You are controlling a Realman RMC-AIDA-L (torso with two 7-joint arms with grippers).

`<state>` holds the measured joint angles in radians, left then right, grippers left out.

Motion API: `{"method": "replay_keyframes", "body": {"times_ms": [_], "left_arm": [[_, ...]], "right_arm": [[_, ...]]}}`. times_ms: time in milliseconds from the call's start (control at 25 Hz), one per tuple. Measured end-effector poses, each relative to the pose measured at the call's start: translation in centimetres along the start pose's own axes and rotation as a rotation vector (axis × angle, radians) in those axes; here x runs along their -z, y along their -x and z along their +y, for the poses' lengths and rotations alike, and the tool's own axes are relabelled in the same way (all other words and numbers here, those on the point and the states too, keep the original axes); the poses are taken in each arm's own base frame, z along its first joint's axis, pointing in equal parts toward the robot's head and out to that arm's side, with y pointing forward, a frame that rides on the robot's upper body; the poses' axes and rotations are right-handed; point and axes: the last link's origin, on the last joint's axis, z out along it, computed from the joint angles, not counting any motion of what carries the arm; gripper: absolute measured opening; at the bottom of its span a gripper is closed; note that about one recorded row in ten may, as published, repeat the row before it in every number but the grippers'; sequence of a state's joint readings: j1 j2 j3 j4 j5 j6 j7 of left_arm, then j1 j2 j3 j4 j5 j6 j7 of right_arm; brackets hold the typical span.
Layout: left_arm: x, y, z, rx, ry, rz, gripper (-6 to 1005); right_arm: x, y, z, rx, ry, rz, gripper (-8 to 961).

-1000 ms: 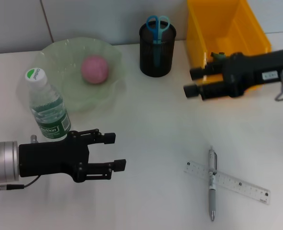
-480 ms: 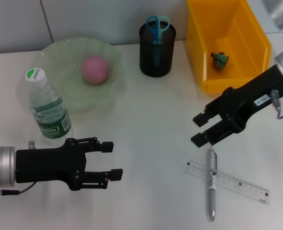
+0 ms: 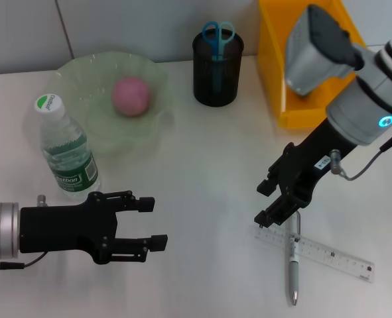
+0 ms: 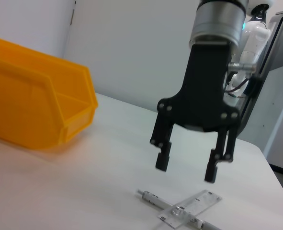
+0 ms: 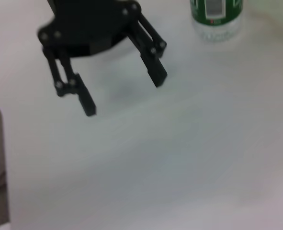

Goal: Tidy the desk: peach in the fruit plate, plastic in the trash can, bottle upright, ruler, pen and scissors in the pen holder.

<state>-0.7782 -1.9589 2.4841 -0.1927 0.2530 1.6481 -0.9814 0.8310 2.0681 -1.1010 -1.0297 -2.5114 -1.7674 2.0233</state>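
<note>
A silver pen (image 3: 293,265) lies across a clear ruler (image 3: 331,254) on the white desk at the front right. My right gripper (image 3: 262,203) is open and empty, just above and to the left of their crossing; the left wrist view shows it (image 4: 186,168) hovering over the pen (image 4: 150,196) and ruler (image 4: 193,208). My left gripper (image 3: 154,223) is open and empty at the front left. The pink peach (image 3: 130,95) lies in the green plate (image 3: 83,73). The bottle (image 3: 66,149) stands upright. Blue scissors (image 3: 218,34) stand in the black pen holder (image 3: 217,69). The plastic is hidden.
The yellow bin (image 3: 278,59) stands at the back right, partly behind my right arm; it also shows in the left wrist view (image 4: 31,115). The right wrist view shows the left gripper (image 5: 124,94) and the bottle's base (image 5: 217,19).
My right arm has swung from the yellow bin down and forward to just above the pen and ruler, still open. The left gripper has drifted slightly toward the front edge.
</note>
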Motion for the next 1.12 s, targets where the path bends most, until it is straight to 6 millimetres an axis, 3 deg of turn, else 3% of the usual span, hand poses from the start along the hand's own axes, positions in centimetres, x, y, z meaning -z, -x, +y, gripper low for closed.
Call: {"method": "replay_keyframes", "body": {"times_ms": [1120], "left_arm": [[0.3,0.2,-0.2,0.015,-0.012,-0.024,798]], "right_arm": [[-4.0,0.2,0.7,-0.107,-0.098,0.187,638]]}}
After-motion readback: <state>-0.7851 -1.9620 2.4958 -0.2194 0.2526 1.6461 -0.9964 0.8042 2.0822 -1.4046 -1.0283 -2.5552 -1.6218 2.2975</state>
